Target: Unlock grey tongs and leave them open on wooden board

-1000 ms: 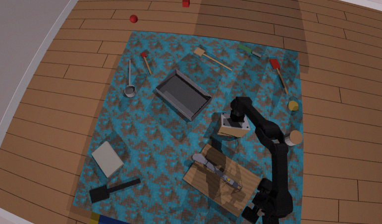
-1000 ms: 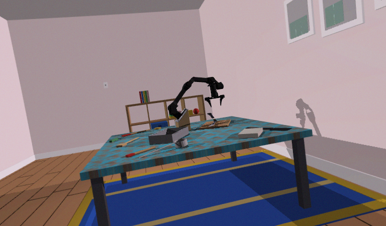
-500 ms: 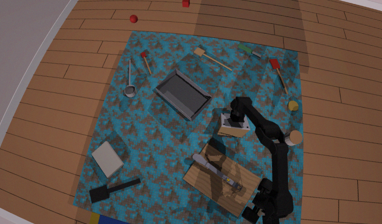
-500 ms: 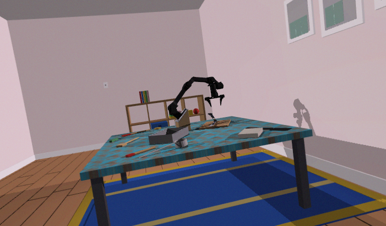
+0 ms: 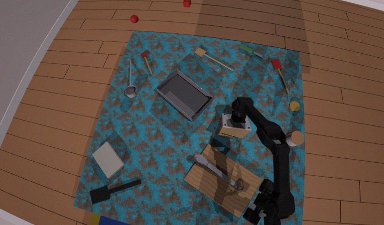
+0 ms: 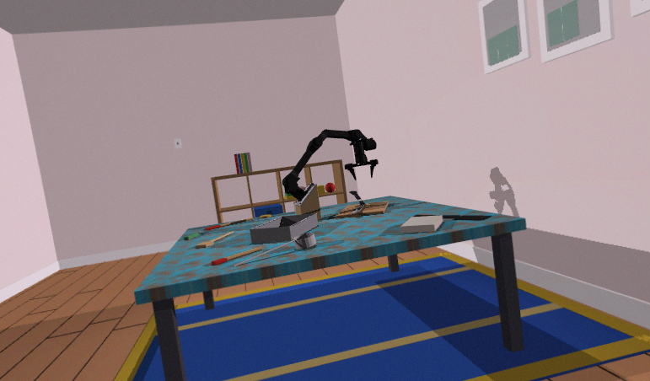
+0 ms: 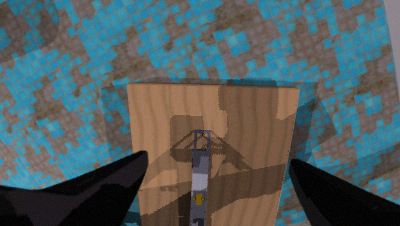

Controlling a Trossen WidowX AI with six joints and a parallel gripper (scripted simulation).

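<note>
The grey tongs [image 5: 217, 170] [image 6: 355, 194] [image 7: 200, 180] rest on the wooden board [image 5: 234, 208] [image 6: 381, 206] [image 7: 160, 100]. In the exterior view one arm slants up clear of the board and the other lies low, so they look spread open. A yellow piece [image 5: 229, 180] [image 7: 199, 199] shows near the hinge end. My gripper [image 5: 257, 201] [image 6: 363, 177] [image 7: 218, 161] is wide open and empty, points down and hangs well above the board, touching nothing. The roasting tin [image 5: 169, 100] [image 6: 270, 235] is empty. The tongs' far tips are outside the wrist view.
The arm's base block [image 5: 234, 132] stands between tin and board. A pale block [image 5: 108, 160] [image 6: 421, 223] and a black spatula [image 5: 99, 194] lie on the left in the top view. A round wooden-topped jar [image 5: 295, 139] and a yellow piece [image 5: 294, 106] stand near the right edge.
</note>
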